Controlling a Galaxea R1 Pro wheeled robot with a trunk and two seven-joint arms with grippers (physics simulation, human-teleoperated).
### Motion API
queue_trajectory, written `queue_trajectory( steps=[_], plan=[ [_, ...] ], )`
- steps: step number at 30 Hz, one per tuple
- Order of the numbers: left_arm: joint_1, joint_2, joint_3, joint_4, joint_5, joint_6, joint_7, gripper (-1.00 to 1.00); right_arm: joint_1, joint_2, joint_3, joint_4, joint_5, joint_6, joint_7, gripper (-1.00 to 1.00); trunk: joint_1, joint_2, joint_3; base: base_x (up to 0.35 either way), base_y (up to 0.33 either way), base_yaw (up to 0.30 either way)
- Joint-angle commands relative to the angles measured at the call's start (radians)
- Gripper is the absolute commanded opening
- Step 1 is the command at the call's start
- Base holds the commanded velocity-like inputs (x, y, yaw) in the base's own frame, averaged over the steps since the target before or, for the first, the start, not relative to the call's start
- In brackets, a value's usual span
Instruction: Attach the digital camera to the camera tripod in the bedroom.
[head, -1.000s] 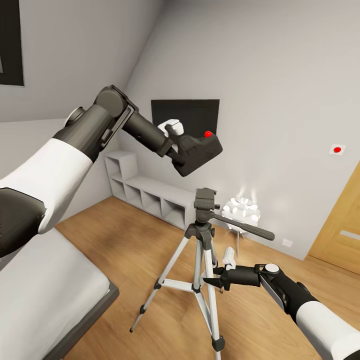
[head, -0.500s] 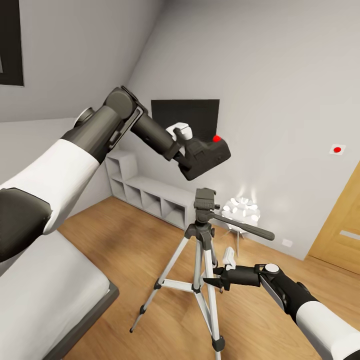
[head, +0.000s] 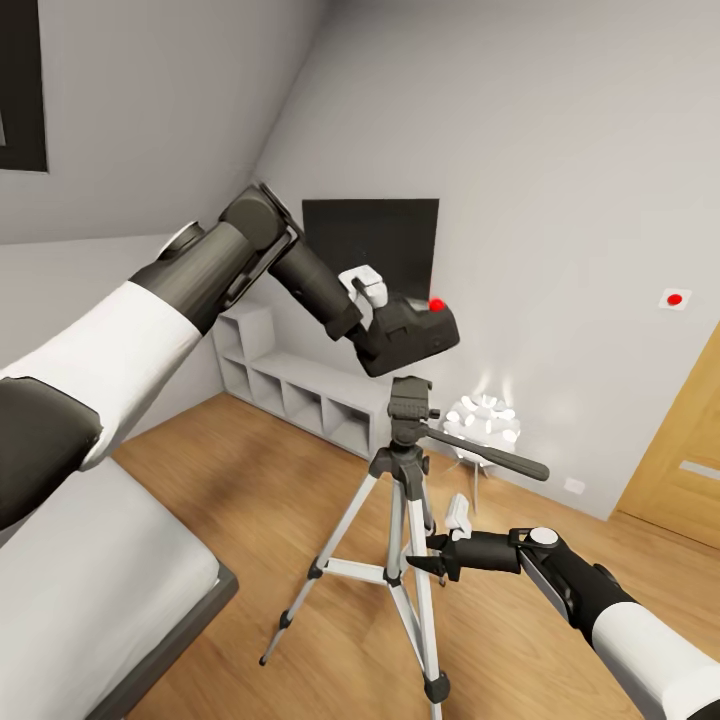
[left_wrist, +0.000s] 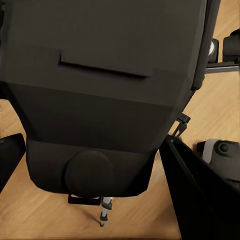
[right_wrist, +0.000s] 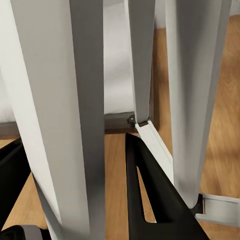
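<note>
Here the left gripper (head: 378, 318) holds the camera (head: 412, 335) in the air, its jaws pinched on the body, just above the tripod (head: 405, 470) and slightly off to one side of the black head. The red dot on top of the camera faces up and the body is tilted. Lower down, the right gripper (head: 428, 560) sits at the tripod's silver legs; in the right wrist view a leg (right_wrist: 60, 115) stands between the spread black fingers (right_wrist: 150, 195), though whether they press on it cannot be told. The step in hand looks like the approach to mounting. The next move would call for levelling the camera, centring its base over the head plate (head: 410, 384), and lowering it straight down while the tripod stays steady.
</note>
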Motion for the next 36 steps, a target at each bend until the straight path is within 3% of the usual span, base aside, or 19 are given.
queue_trajectory(
  steps=[1,14,26,36],
  plan=[
    [-0.001,0.000,0.000,0.000,-0.011,0.005,-0.010,-1.00,0.000,-0.001,0.004,0.000,0.018,-0.013,0.002,-1.00,0.001,-0.002,-0.003,0.000,0.000,0.000],
    [-0.002,0.013,-0.011,0.001,-0.011,-0.080,-0.010,-1.00,0.000,-0.001,0.004,0.000,0.018,-0.014,0.003,-1.00,0.001,-0.002,-0.003,0.000,0.000,0.000],
    [-0.004,0.011,-0.087,-0.001,-0.011,-0.091,-0.010,-1.00,0.000,-0.001,0.003,0.001,0.018,-0.015,0.003,-1.00,0.001,-0.002,-0.003,0.000,0.000,0.000],
    [-0.004,0.007,-0.105,-0.004,-0.011,-0.092,-0.010,-1.00,0.000,-0.001,0.004,0.001,0.018,-0.015,0.003,-1.00,0.001,-0.002,-0.003,0.000,0.000,0.000]
  ],
)
